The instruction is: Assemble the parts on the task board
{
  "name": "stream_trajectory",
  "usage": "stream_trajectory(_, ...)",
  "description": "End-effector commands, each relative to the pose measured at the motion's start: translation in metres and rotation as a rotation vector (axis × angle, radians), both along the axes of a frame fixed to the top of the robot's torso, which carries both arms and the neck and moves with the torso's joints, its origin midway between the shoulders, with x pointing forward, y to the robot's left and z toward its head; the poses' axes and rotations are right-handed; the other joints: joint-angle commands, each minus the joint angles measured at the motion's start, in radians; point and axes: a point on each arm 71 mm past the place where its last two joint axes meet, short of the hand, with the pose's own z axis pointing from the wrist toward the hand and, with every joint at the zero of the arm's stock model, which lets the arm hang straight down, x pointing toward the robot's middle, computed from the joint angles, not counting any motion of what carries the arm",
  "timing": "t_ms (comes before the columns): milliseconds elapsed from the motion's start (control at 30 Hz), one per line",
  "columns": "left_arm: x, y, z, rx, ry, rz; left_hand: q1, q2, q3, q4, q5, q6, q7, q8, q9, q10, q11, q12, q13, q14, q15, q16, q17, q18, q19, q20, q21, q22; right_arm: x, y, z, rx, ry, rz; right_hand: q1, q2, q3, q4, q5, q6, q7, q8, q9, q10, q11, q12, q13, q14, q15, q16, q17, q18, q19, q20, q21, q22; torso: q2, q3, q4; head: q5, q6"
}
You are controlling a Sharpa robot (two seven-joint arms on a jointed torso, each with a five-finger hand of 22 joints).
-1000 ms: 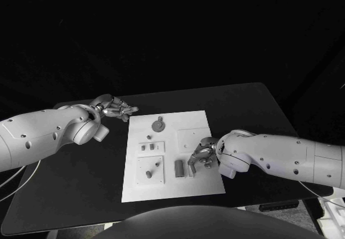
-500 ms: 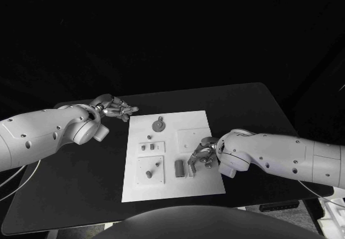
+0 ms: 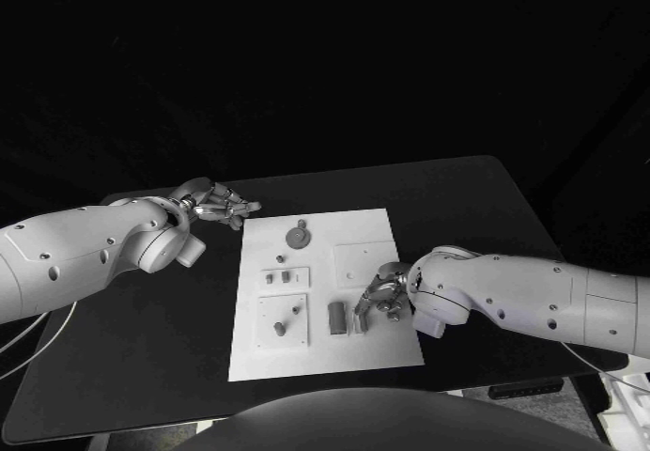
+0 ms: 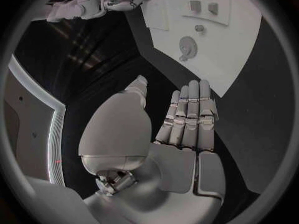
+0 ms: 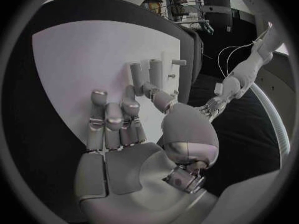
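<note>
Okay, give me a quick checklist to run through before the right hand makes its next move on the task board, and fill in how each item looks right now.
1. Right hand over the task board: ok.
2. Right hand's fingers at the grey bars: ok.
3. A bar actually gripped: cannot tell.
4. Left hand off the board, holding nothing: ok.
5. Round part lying clear of both hands: ok.

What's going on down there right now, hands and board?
Left hand open, off the task board. Right hand at grey bar parts, grip unclear. Nothing in the way.
</note>
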Motion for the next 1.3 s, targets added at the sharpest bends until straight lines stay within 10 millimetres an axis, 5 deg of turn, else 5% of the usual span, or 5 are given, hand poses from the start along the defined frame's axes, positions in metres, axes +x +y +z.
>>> stream_trajectory(33, -0.0001, -0.0018, 0.0008, -0.002, 0.001, -0.014, 0.001, -0.005, -0.003, -0.002, -0.005, 0.003, -0.003, 0.000, -0.001, 0.005, -0.002, 0.003, -0.001, 0.004, 0.001, -0.004, 0.002, 0.011, 0.008, 0.000, -0.007, -0.001, -0.0030, 0.0027, -0.0034, -0.007, 0.015, 0.029, -0.009, -0.002, 0.000, 0.007, 0.004, 0.000, 0.004, 0.003, -0.002, -0.001, -0.001, 0.000, -0.001, 0.002, -0.003, 0.004, -0.001, 0.013, 0.003, -0.003, 0.003, 0.018, -0.001, -0.0001, 0.0007, 0.002, 0.000)
stream_trajectory(700, -0.0004, -0.0019, 0.0008, -0.002, 0.003, -0.014, -0.001, -0.006, 0.000, -0.002, -0.005, 0.004, -0.003, 0.000, -0.002, 0.005, -0.002, 0.003, -0.001, 0.004, 0.001, -0.005, 0.002, 0.011, 0.008, 0.000, -0.007, -0.002, -0.0080, 0.0102, -0.0044, 0.016, 0.021, 0.047, -0.009, -0.002, 0.000, 0.007, 0.004, 0.000, 0.004, 0.003, -0.002, -0.001, -0.001, 0.000, -0.001, 0.002, -0.003, 0.004, -0.001, 0.013, 0.003, -0.003, 0.003, 0.018, -0.001, 0.0001, -0.0001, 0.006, 0.000)
stream_trajectory(733, -0.0004, -0.0018, 0.0008, -0.002, 0.003, -0.013, -0.001, -0.007, 0.000, -0.002, -0.005, 0.004, -0.003, 0.000, -0.002, 0.005, -0.002, 0.003, -0.001, 0.004, 0.001, -0.005, 0.003, 0.011, 0.008, 0.000, -0.007, -0.002, -0.0082, 0.0106, -0.0041, 0.017, 0.019, 0.048, -0.031, -0.052, -0.013, 0.015, 0.003, -0.010, 0.008, -0.003, -0.005, -0.007, 0.003, -0.003, -0.002, -0.001, -0.003, 0.002, -0.002, 0.013, 0.001, -0.001, 0.001, 0.017, -0.001, 0.0004, 0.0000, 0.006, 0.000)
stream_trajectory(800, -0.0003, -0.0016, 0.0008, -0.001, 0.003, -0.013, -0.001, -0.007, 0.000, -0.002, -0.005, 0.004, -0.003, 0.000, -0.002, 0.005, -0.002, 0.003, -0.001, 0.004, 0.001, -0.005, 0.003, 0.011, 0.007, 0.000, -0.007, -0.002, -0.0086, 0.0112, -0.0038, 0.022, 0.016, 0.051, -0.038, -0.070, -0.013, 0.029, 0.004, -0.012, 0.009, -0.005, -0.007, -0.010, 0.005, -0.004, -0.002, -0.004, -0.004, 0.001, -0.002, 0.013, 0.000, -0.001, 0.000, 0.016, -0.001, 0.0004, 0.0001, 0.007, 0.000)
stream_trajectory(1300, -0.0004, -0.0011, 0.0008, 0.001, 0.003, -0.012, -0.001, -0.007, 0.001, -0.002, -0.005, 0.004, -0.003, -0.001, -0.002, 0.005, -0.002, 0.003, -0.001, 0.004, 0.001, -0.005, 0.003, 0.011, 0.007, 0.001, -0.007, -0.002, -0.0089, 0.0100, -0.0033, 0.021, 0.009, 0.054, -0.069, -0.099, -0.084, 0.053, 0.003, -0.017, 0.011, -0.005, -0.011, -0.020, 0.006, -0.002, 0.002, -0.013, -0.013, 0.003, 0.000, 0.013, -0.005, -0.005, -0.002, 0.016, -0.001, 0.0000, 0.0001, 0.009, 0.000)
